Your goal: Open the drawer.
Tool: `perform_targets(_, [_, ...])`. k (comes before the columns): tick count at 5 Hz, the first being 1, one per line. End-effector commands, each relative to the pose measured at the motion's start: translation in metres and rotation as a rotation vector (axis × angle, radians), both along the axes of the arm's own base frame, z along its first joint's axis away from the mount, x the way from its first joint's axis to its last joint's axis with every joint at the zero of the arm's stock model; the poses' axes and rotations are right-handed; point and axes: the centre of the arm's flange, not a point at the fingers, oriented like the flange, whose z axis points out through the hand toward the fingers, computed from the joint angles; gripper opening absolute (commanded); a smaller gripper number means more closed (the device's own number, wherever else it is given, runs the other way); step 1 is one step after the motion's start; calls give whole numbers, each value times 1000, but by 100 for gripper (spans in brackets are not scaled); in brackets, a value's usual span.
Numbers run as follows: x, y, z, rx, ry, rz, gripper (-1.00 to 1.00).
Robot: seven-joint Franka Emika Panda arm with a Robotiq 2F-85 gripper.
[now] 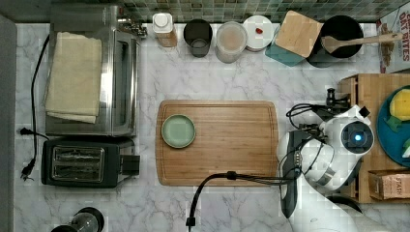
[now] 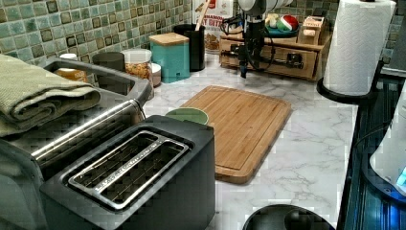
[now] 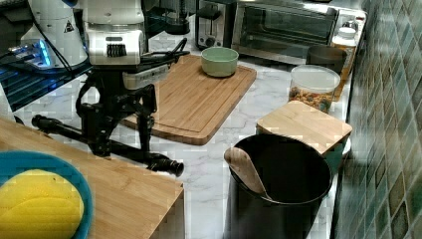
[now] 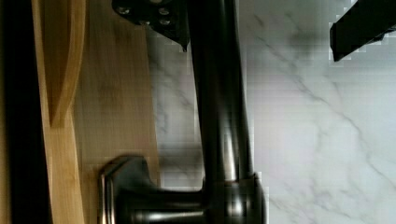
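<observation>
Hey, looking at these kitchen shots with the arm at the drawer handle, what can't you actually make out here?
- Inside of the drawer: front panel hides it in the left view.
- Part of the black bar handle: behind the gripper in the right view.
- Whether the fingers touch the bar: wrist view cuts them off at its edge.
- Cereal box lettering: cut off by the top view's right edge.
- Toaster oven interior: dark glass.
</observation>
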Motion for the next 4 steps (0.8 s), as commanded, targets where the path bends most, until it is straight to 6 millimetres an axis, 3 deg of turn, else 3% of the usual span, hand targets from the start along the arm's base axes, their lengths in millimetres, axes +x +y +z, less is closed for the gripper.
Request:
perform_targets(1, [-2, 243, 4, 107, 109, 98, 100])
perform_targets(2, [-4, 287, 6, 145, 125, 136, 100])
perform_targets(3, [-6, 312, -1, 150, 104, 130, 100])
perform_targets(4, [-5, 321, -7, 158, 85, 124, 100])
